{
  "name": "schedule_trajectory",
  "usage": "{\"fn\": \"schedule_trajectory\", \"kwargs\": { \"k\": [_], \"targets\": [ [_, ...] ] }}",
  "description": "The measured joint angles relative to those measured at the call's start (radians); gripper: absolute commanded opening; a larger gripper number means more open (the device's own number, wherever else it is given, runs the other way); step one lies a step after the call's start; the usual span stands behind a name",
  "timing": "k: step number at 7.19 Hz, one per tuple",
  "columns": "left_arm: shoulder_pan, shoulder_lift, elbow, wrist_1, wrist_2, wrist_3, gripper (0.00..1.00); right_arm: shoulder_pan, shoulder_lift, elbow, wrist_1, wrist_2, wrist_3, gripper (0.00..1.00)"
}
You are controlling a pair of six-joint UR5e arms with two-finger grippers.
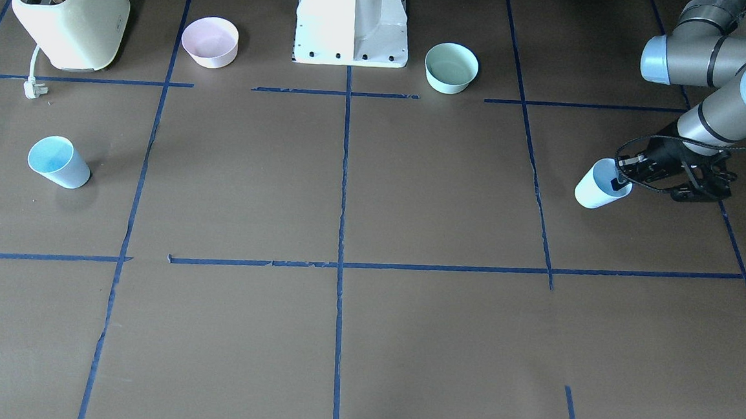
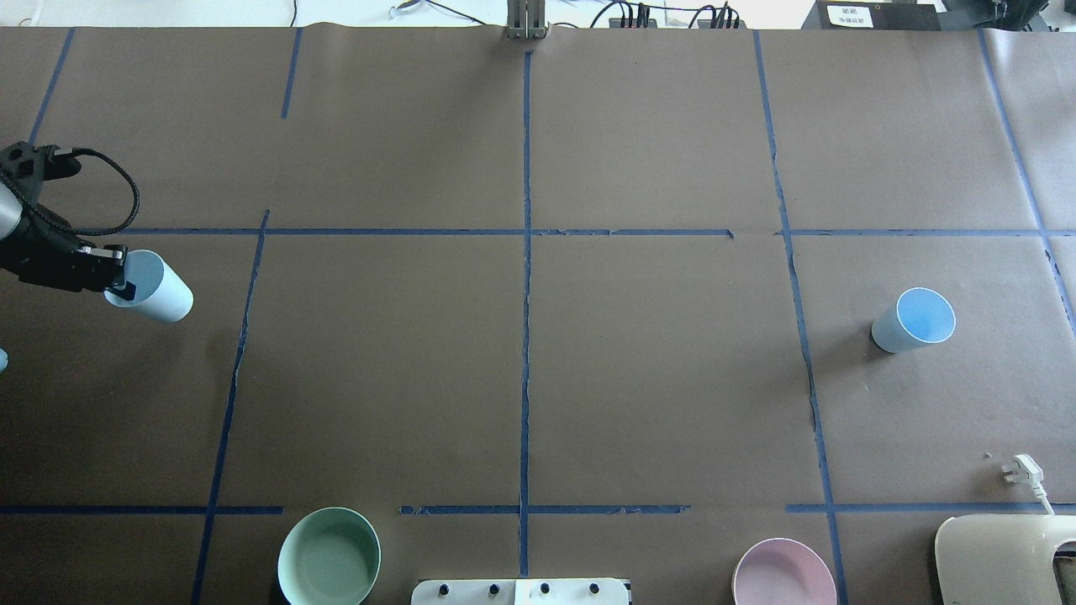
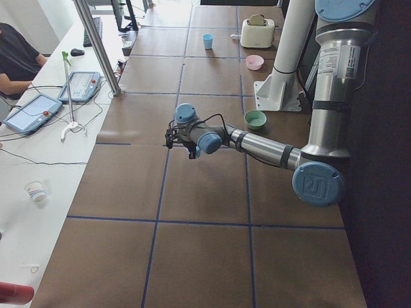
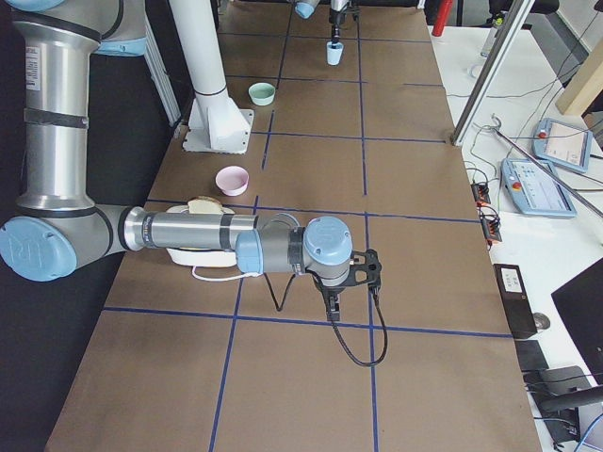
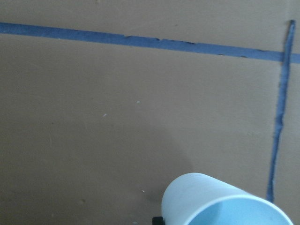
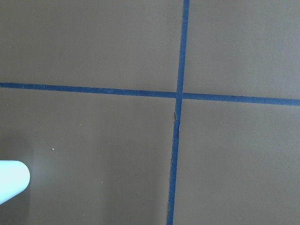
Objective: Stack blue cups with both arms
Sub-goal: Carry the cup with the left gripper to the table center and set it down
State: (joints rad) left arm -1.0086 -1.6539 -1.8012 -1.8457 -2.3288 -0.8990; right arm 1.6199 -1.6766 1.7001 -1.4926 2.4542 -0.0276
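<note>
One blue cup (image 1: 598,187) is in my left gripper (image 1: 621,181), which is shut on its rim with one finger inside, near the table's left end. It also shows in the overhead view (image 2: 160,290) with the gripper (image 2: 124,286), and at the bottom of the left wrist view (image 5: 220,201). It is clear of the table. The other blue cup (image 1: 58,161) stands free and upright at the right side (image 2: 912,319). My right gripper (image 4: 333,303) shows only in the exterior right view, beyond the toaster, and it is open.
A pink bowl (image 1: 210,42) and a mint-green bowl (image 1: 451,67) flank the white pedestal (image 1: 352,20). A cream toaster (image 1: 67,13) with a loose plug (image 1: 34,88) stands near the free cup. A pale rounded shape (image 6: 9,180) sits at the right wrist view's edge.
</note>
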Motion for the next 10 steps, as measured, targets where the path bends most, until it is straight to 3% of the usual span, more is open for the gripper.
{"fn": "schedule_trajectory", "kwargs": {
  "k": [2, 4, 7, 10],
  "targets": [
    [0.012, -0.143, -0.101, 0.239, 0.017, -0.084, 0.0, 0.0, -0.001, 0.003, 0.0, 0.002, -0.001, 1.0],
    [0.148, -0.315, -0.108, 0.311, 0.087, -0.321, 0.0, 0.0, -0.001, 0.003, 0.0, 0.003, -0.001, 1.0],
    [0.365, -0.604, 0.094, 0.302, 0.284, -0.558, 0.0, 0.0, 0.001, 0.004, 0.0, 0.003, 0.0, 1.0],
    [0.452, -0.738, 0.303, 0.189, 0.368, -0.626, 0.0, 0.0, 0.001, 0.003, 0.0, 0.003, 0.0, 1.0]
  ]
}}
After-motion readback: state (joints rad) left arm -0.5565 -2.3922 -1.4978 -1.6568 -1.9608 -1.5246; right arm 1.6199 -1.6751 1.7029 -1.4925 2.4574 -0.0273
